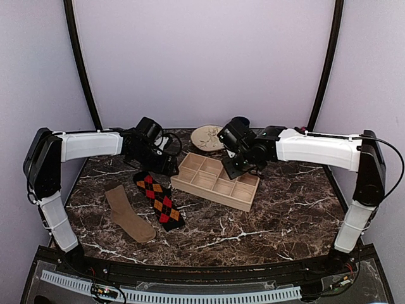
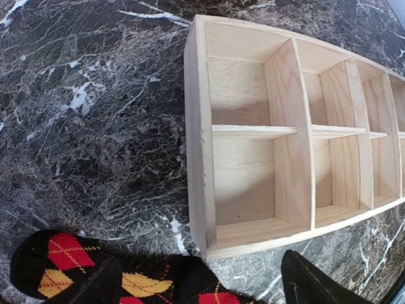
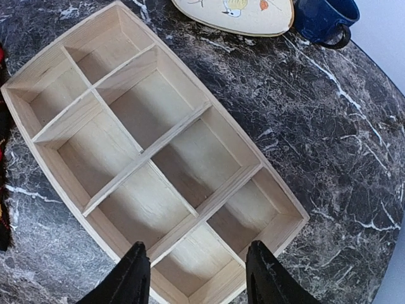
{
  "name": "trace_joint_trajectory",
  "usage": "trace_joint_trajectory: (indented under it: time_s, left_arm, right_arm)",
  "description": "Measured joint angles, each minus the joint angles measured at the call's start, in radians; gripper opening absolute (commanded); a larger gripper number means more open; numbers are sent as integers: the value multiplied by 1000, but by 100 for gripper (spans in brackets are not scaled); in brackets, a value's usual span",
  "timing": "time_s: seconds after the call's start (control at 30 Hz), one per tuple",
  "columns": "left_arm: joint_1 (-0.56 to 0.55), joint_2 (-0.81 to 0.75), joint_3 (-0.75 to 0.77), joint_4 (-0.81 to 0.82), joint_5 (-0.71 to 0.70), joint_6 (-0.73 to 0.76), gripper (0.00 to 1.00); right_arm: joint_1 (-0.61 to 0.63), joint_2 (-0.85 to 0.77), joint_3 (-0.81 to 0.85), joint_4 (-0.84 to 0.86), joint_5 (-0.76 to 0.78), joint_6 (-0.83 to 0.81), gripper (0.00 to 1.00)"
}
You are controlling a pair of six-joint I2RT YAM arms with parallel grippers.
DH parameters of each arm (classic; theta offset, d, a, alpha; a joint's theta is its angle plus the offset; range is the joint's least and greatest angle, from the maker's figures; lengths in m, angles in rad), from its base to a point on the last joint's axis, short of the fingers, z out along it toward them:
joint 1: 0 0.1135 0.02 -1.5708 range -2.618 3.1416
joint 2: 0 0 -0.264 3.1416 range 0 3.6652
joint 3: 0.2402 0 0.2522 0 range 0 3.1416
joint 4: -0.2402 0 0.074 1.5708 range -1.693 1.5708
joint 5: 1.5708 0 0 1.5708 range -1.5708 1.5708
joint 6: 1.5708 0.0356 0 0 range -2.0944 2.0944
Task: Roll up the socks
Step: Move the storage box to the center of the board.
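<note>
**A:** Looking for the socks. Where?

**B:** Both left of the wooden tray [image 1: 209, 196], flat on the dark marble table [image 1: 285, 209]. Not rolled yet.

**A:** What about the argyle sock [image 1: 159, 200]?

**B:** Black with red and orange diamonds. Just beside the tray's left end, stretched out long toward the near side. Touching the tray or not? Hard to tell.

**A:** And the tan sock [image 1: 130, 214]?

**B:** Farther left of the tray, past the argyle sock. Close to it, not on top of it.

**A:** And the left gripper [image 2: 199, 256]?

**B:** Hanging over the argyle sock's far end, right by the tray's left wall. Fingers spread wide apart. Gripping nothing. One finger in front of the sock in the wrist view; touching it or not, cannot tell.

**A:** And the right gripper [image 3: 195, 247]?

**B:** Up over the tray's right end. Fingers apart too. Holding nothing.

**A:** And the tray itself?

**B:** Pale wood. Eight little boxes, in two rows of four.

**A:** Anything behind the tray?

**B:** A cream plate [image 1: 207, 137] with a small picture on it. A blue mug [image 3: 323, 19] just beside the plate.
</note>
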Motion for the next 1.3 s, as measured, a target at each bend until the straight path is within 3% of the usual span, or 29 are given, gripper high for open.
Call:
trace_joint_trajectory:
  time_s: [0.47, 0.8, 1.0, 1.17, 1.3]
  left_arm:
    - [-39, 136, 116, -30, -96, 16, 72]
    - [-40, 236, 203, -61, -124, 14, 46]
    - [-40, 252, 207, -79, -125, 19, 29]
    - [-43, 255, 211, -83, -135, 26, 21]
    - [-49, 256, 214, -84, -164, 30, 8]
  right_arm:
    - [-42, -76, -168, -20, -18, 216, 45]
    - [-83, -123, -233, -2, -32, 273, 46]
    - [-108, -138, -252, 13, -40, 281, 46]
    - [-124, -138, -268, 17, -50, 281, 46]
    - [-143, -138, -280, 27, -61, 281, 46]
